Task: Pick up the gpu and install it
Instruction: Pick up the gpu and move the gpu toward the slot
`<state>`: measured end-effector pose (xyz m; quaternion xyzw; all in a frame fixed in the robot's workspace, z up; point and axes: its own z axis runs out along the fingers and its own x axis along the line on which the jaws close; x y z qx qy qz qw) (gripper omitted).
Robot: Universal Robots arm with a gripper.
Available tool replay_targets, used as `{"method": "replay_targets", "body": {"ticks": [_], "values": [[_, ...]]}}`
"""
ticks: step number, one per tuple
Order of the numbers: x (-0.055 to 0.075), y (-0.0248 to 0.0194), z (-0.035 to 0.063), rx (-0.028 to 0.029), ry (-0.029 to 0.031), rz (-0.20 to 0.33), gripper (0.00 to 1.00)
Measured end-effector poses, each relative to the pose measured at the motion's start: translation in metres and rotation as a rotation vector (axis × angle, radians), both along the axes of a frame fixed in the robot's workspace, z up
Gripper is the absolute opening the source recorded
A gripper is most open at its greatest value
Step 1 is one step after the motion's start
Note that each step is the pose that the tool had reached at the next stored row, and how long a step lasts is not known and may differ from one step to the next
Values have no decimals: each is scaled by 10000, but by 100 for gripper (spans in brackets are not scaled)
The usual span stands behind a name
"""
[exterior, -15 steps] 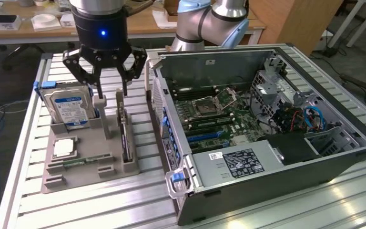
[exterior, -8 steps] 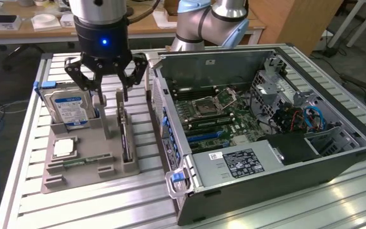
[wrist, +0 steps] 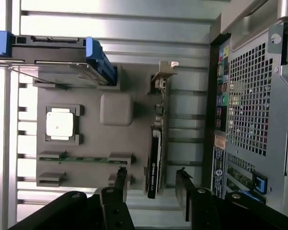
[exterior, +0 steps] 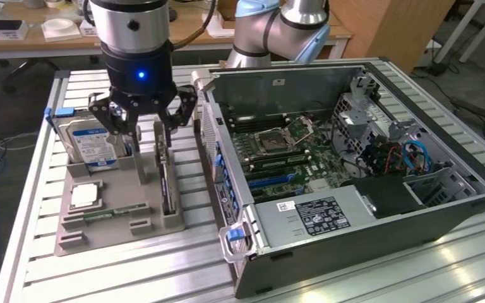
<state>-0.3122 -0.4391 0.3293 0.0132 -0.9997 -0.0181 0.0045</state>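
We work on a slatted metal surface [exterior: 141, 278] with the open computer case [exterior: 377, 233] on the exterior view's right. Its motherboard [exterior: 285, 151] lies exposed. Beside the case sits the grey parts tray [exterior: 120, 183], where the step in hand, the pick-up, takes place.

The gripper [exterior: 146, 136] hangs over the tray with its jaws spread wide and nothing between them. In the wrist view its fingers [wrist: 120, 179] stand either side of the gpu [wrist: 156, 153], clear of it.

The hard drive [exterior: 91, 145] stands upright in its own tray slot, near the gripper's outer finger. We judge that this side needs watching on the way down.

The gpu [exterior: 167, 183] stands on its long edge in the tray slot nearest the case, thin and dark. To grip it well, we would keep the card centred between the jaws and squeeze across its flat faces. We would then draw it straight up, so it does not bind in the slot.

Its silver bracket [wrist: 163, 72] is at the end far from the fingers, so a grip here may be off-balance.
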Motion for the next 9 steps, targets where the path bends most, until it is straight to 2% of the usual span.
{"method": "replay_targets", "body": {"ticks": [9], "values": [[0, -128, -164, 0, 0, 0, 53]]}}
